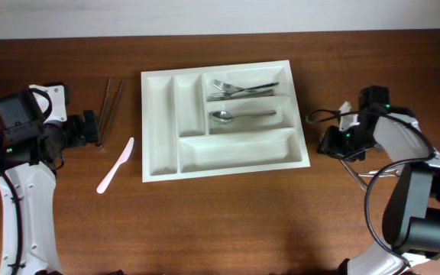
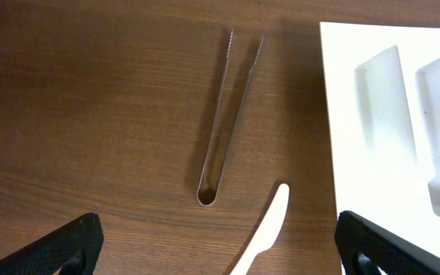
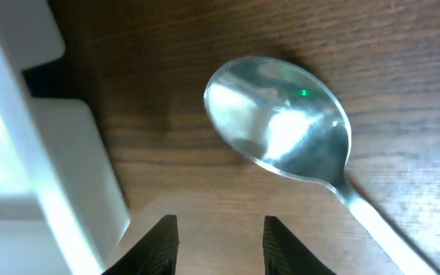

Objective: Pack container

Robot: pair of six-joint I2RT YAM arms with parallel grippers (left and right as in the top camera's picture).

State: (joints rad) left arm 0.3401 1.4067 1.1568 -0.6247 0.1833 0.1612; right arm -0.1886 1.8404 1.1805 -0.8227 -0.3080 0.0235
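Note:
The container (image 1: 159, 130) is a large white tray at mid-table, with forks (image 1: 239, 88) in its top long compartment and a spoon (image 1: 239, 115) in the middle one. Its rim also shows in the left wrist view (image 2: 342, 114) and the right wrist view (image 3: 21, 160). My left gripper (image 1: 96, 128) (image 2: 218, 233) is wide open, left of the tray, over the bare wood. Steel tongs (image 1: 111, 103) (image 2: 229, 114) and a white plastic knife (image 1: 115, 166) (image 2: 270, 229) lie just ahead of it. My right gripper (image 1: 323, 144) (image 3: 220, 233) is open with nothing between its fingers. A metal spoon (image 3: 277, 118) lies on the wood just ahead of it, beside the tray's right edge.
More metal utensil handles (image 1: 367, 177) lie on the table under my right arm. A dark cable (image 1: 315, 116) loops near the right gripper. The tray's two narrow left compartments and its bottom long compartment (image 1: 239, 149) hold nothing.

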